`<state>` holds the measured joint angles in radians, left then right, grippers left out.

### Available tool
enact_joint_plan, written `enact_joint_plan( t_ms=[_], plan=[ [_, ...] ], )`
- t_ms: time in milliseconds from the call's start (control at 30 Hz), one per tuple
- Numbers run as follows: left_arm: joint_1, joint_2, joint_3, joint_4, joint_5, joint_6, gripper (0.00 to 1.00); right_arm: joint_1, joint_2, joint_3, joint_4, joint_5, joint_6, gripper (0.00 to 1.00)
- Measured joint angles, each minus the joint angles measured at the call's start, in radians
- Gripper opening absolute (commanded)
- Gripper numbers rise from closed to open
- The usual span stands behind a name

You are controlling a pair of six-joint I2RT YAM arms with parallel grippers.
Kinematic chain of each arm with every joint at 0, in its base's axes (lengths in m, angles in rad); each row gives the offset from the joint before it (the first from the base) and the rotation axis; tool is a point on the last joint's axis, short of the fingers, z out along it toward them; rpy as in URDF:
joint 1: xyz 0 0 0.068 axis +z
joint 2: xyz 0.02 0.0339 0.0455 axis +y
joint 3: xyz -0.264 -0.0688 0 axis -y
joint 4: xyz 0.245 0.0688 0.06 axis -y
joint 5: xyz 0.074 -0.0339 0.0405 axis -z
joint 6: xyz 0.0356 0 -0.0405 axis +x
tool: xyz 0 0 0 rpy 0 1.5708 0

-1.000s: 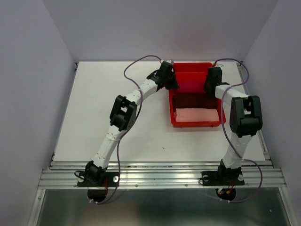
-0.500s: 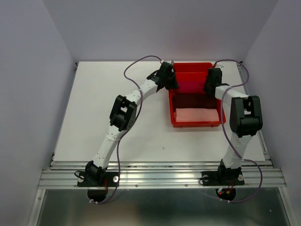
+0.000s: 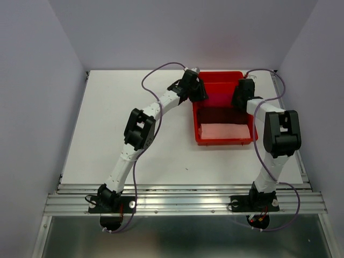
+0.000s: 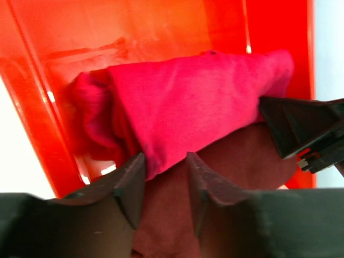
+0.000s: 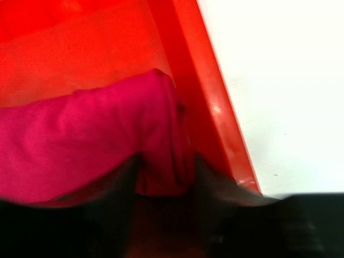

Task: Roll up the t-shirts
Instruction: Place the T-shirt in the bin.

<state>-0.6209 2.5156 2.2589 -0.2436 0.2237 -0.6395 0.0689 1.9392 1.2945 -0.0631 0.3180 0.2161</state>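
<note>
At twelve o'clock of the tray [image 3: 223, 141], the rolled crimson t-shirt [image 4: 199, 102] is seemingly being set down. The left gripper [image 4: 161, 161] is standing apart; the right gripper [image 5: 166, 161] I cannot tell. Next is calling for lifting clear.

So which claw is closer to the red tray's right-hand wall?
The right gripper: it sits just inside that tray wall, at the crimson t-shirt's end. The left gripper is at the opposite end.

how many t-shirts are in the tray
3, all in the tray: a crimson one at the far end, a dark maroon one in the middle, a pale pink one at the near end. More could be hidden underneath.
</note>
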Motion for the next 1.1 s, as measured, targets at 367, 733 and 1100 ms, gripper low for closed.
enact_joint_plan(
  t_ms=[367,733,1100],
  plan=[
    [0.000,-0.010,0.002,-0.014,0.005,0.006,0.50,-0.003,-0.147,-0.013,-0.013,-0.013,-0.002,0.85],
    [0.006,-0.069,-0.014,-0.065,0.002,0.007,0.50,0.019,-0.055,0.211,-0.071,-0.106,0.024,0.84],
    [0.015,-0.237,-0.100,-0.066,-0.013,0.011,0.50,0.090,0.231,0.448,-0.096,-0.178,0.081,0.84]
  ],
)
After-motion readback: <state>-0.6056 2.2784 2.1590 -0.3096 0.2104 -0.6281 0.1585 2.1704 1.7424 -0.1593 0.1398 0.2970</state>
